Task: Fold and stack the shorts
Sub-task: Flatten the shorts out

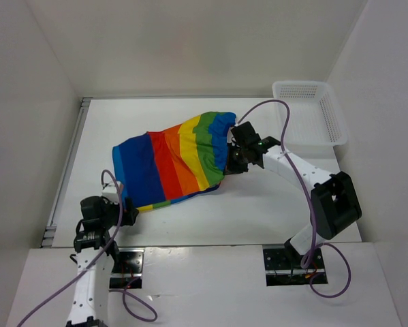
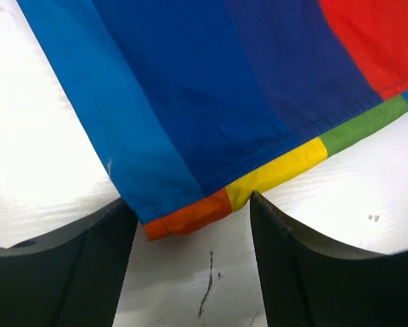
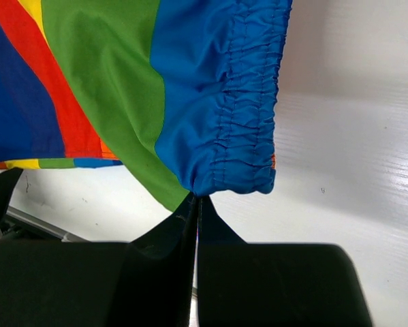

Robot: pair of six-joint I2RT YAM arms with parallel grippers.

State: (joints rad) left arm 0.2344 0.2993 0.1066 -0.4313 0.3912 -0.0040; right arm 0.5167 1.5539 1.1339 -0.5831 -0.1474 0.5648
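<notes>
Top view, shorts: the soft rainbow-striped fabric shorts [image 1: 173, 163] lie spread across the middle of the white table [image 1: 204, 225], blue stripes at the left end and green and blue at the right.
Top view, right gripper: the right gripper [image 1: 231, 161] sits at the shorts' right end, which looks slightly raised off the table.
Top view, left gripper: the left gripper [image 1: 127, 204] sits at the shorts' near-left corner, low over the table.
Top view, surroundings: a white plastic mesh basket [image 1: 338, 126] stands right of the shorts, well apart, against plain white enclosure walls [image 1: 190, 48]. The table shows a bare matte strip nearer than the shorts.
Left wrist view, grip: the jaws stand apart, with the orange hem corner [image 2: 189, 218] lying between the black fingers [image 2: 98, 272]. Nothing is held.
Left wrist view, purpose: this looks like lining up to pinch that corner, so the hem can be carried over in a fold.
Left wrist view, surface: the white tabletop has a thin dark scuff just below the corner.
Right wrist view, grip: the fingertips are pressed together on the lower edge of the gathered blue elastic waistband [image 3: 248, 122].
Right wrist view, purpose: pinching the waistband probably keeps that end taut and controlled while the other arm takes the hem.
Right wrist view, surface: faintly ribbed white board shows beside the waistband.
</notes>
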